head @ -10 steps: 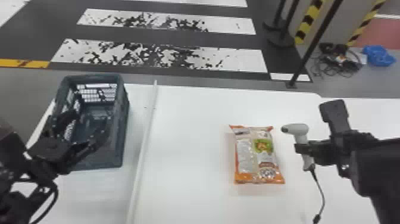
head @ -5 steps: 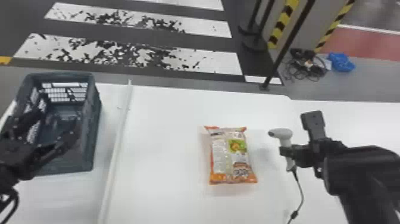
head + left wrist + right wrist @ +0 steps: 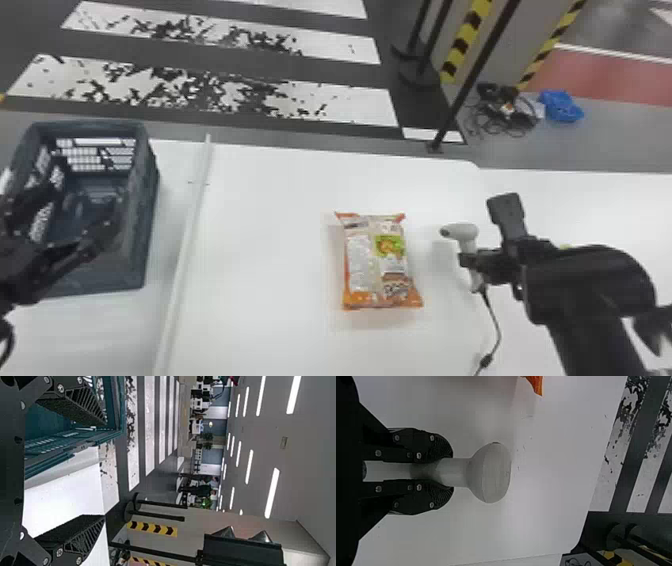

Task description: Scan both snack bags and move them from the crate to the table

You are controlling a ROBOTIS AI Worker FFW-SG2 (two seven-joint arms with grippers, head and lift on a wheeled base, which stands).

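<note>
Snack bag (image 3: 381, 265) — on the table (image 3: 265, 240)

Beyond both jaws I see a worn crosswalk (image 3: 360, 107), grey floor (image 3: 550, 150) and hazard tape (image 3: 456, 55); strip lights (image 3: 272, 493) shine well above my left jaws.

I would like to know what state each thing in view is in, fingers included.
Snack bag: lying flat, looks sealed
Crate: upright, open-topped
Scanner: upright, gripped, cable attached
Left fingers: open
Right fingers: shut on the scanner
</note>
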